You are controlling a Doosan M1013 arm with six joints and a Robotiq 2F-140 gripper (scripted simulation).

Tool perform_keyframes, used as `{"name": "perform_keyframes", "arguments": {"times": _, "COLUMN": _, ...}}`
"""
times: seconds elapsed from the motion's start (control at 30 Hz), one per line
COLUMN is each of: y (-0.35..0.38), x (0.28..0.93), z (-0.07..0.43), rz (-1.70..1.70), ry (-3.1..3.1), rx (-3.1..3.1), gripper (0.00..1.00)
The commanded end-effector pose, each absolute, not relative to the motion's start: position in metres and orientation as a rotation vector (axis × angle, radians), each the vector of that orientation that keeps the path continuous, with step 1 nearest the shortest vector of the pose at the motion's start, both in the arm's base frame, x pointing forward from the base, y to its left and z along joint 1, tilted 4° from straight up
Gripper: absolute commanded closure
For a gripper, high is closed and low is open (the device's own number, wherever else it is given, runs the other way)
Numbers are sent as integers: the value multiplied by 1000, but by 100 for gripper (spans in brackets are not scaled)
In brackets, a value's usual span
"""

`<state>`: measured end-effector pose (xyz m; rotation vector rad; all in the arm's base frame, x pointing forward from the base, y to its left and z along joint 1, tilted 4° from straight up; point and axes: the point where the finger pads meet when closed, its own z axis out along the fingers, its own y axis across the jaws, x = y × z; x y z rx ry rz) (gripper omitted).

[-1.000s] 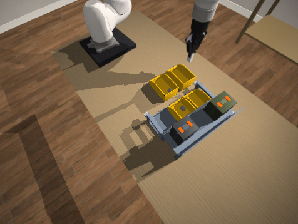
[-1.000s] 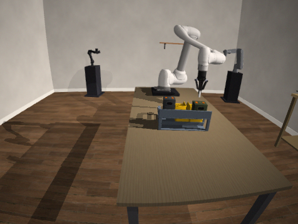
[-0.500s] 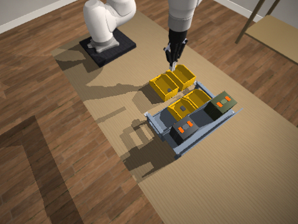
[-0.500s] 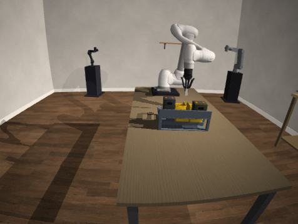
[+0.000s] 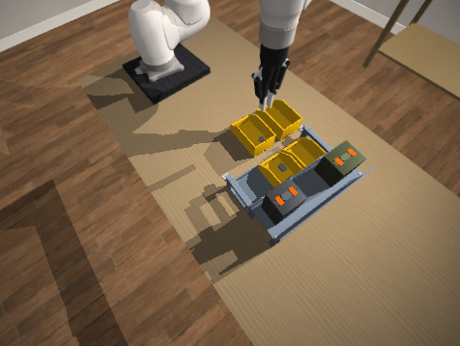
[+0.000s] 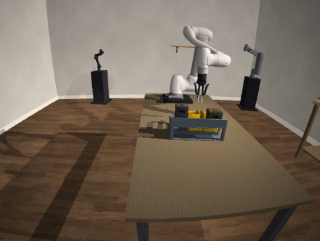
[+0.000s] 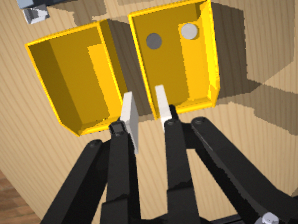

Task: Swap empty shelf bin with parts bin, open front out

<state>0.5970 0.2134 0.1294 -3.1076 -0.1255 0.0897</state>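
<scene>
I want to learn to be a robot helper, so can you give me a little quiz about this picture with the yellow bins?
1. True or false: the gripper is holding a yellow bin.
2. How many yellow bins stand on the table, outside the shelf?
3. The latches on the two dark boxes atop the shelf are: A) blue, B) orange, C) white.

Key: 1. False, its fingers hover over the bins with nothing between them. 2. Two. 3. B.

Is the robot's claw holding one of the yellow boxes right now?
No, nothing is held. The gripper hangs part-open above the gap between the two table bins, by the side wall of the bin with the parts, with its fingers not yet closed on it.
</scene>
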Motion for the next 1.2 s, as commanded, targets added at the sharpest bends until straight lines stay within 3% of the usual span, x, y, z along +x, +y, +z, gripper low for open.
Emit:
{"name": "perform_keyframes", "arguments": {"times": 0.0, "y": 213, "x": 597, "z": 130, "rz": 90, "ry": -126, "rx": -3107, "gripper": 76}}
{"name": "perform_keyframes", "arguments": {"times": 1.17, "y": 214, "x": 597, "z": 121, "rz": 90, "ry": -126, "rx": -3107, "gripper": 76}}
